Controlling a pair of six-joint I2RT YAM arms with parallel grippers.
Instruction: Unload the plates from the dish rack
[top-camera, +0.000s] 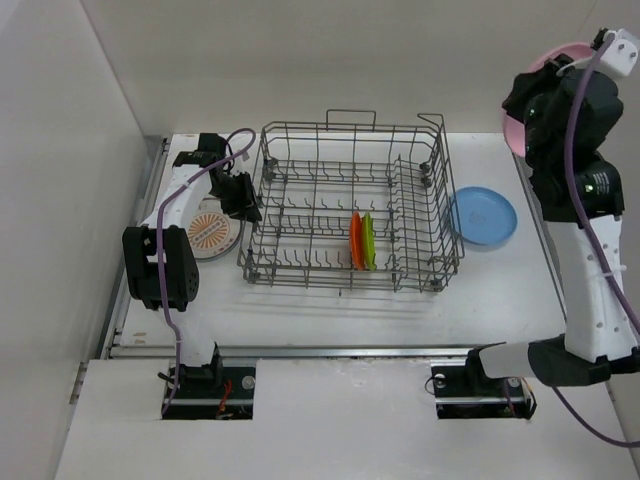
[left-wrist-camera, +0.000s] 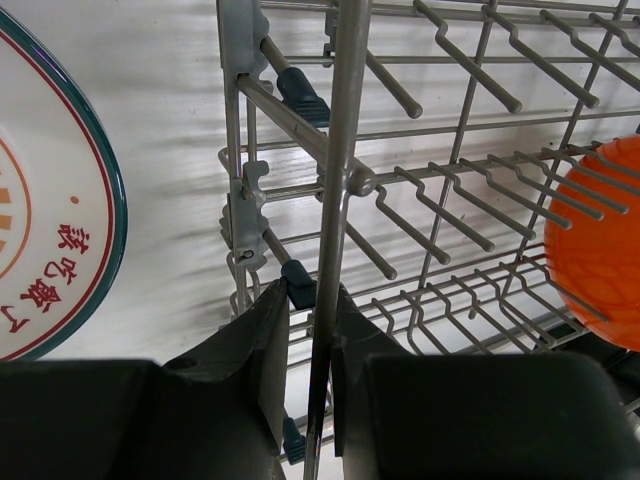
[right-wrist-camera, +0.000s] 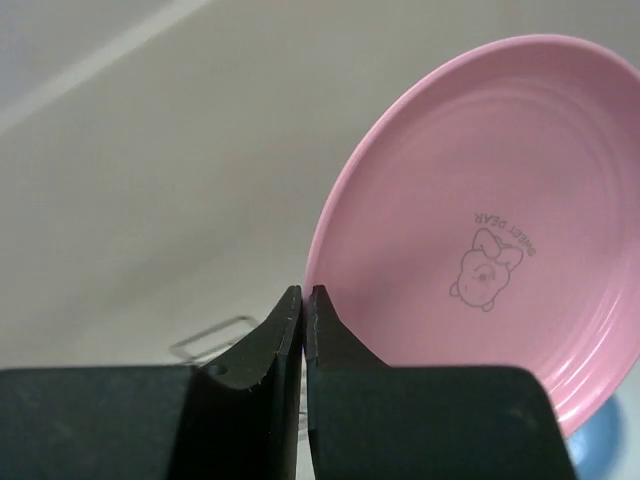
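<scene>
Holds the pink plate (right-wrist-camera: 480, 250) aloft, well above the table (top-camera: 330, 320), at about two o'clock from the dish rack (top-camera: 340, 126); pinches it at the lower-left rim with the right claw (right-wrist-camera: 303, 300), fingers closed tight on the thin edge. Looks like light, stiff plastic, glossy and probably slippery; hangs almost wholly off to one side of that pinch, so likely to swivel or slide out under a quick turn; calls for a slow carry and a low release. Finds in the rack an orange plate (top-camera: 356, 240) and a green plate (top-camera: 368, 242), standing on edge side by side between the prongs, toward five o'clock; about the same size, likely as light and slick; best taken by the top rim, the part clear of the prongs, and lifted straight up. Shows a blue plate (top-camera: 483, 216) lying flat at three o'clock of the rack and a patterned plate (top-camera: 212, 232) flat at nine o'clock, both on the table. Clamps the rack's nine-o'clock wall with the left claw (left-wrist-camera: 312, 300), fingers closed on the top rail, probably to steady the rack.
</scene>
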